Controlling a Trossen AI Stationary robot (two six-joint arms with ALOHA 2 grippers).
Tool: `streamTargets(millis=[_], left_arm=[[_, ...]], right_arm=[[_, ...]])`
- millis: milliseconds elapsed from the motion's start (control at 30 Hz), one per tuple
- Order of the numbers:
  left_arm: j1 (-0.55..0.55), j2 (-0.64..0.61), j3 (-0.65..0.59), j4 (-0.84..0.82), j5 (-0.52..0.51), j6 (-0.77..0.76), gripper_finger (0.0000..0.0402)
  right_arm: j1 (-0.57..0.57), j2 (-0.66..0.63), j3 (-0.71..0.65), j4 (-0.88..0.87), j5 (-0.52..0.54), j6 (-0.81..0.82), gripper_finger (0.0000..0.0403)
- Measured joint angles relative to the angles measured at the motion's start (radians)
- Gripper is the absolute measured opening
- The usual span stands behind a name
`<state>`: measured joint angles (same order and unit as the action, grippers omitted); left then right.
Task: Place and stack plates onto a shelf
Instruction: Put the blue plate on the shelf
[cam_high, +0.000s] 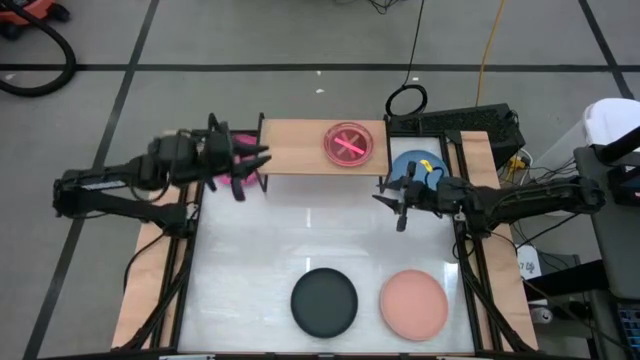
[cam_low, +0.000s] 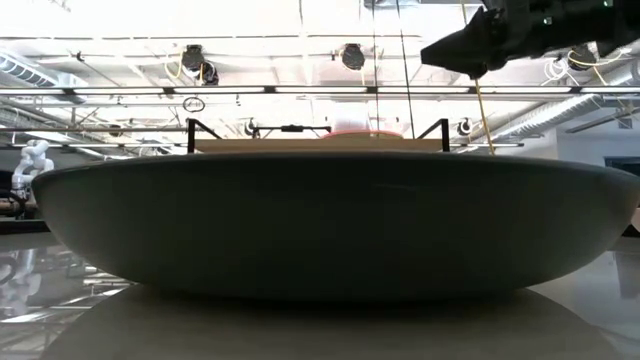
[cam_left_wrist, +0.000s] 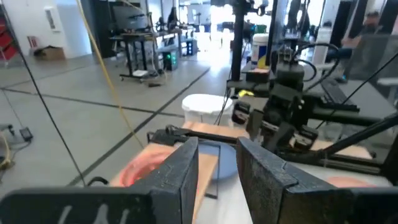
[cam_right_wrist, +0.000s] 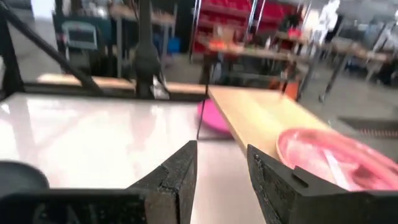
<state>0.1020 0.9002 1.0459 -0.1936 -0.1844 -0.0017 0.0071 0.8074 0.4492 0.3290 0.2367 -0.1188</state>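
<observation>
The shelf, a light-wood board on black legs, stands at the table's far edge. A small translucent pink plate lies on its right half and also shows in the right wrist view. A magenta plate sits at the shelf's left end, partly hidden by my open left gripper, which hovers above it. The blue plate lies right of the shelf. My open right gripper hangs just in front of it. The black plate and the salmon plate rest flat near the table's near edge.
In the low view the black plate fills the frame, with the shelf behind it. A dark cable loop and a dark block lie beyond the shelf's right end. The white tabletop is bare in its middle.
</observation>
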Motion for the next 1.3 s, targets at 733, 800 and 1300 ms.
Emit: streamTargets(millis=[733,800,1300], left_arm=[[-0.246,-0.03,-0.721,1.062,-0.108,0.003,0.0115],[-0.239,-0.026,-0.721,1.062,-0.109,0.021,0.0115],[-0.191,-0.024,-0.72,0.906,-0.209,0.014,0.0115]], right_arm=[[-0.007,0.049,0.379,-0.807,-0.132,0.06,0.0122],[-0.006,0.054,0.364,-0.774,-0.179,0.056,0.0122],[-0.034,0.171,0.233,-0.706,-0.004,0.188,0.0122]])
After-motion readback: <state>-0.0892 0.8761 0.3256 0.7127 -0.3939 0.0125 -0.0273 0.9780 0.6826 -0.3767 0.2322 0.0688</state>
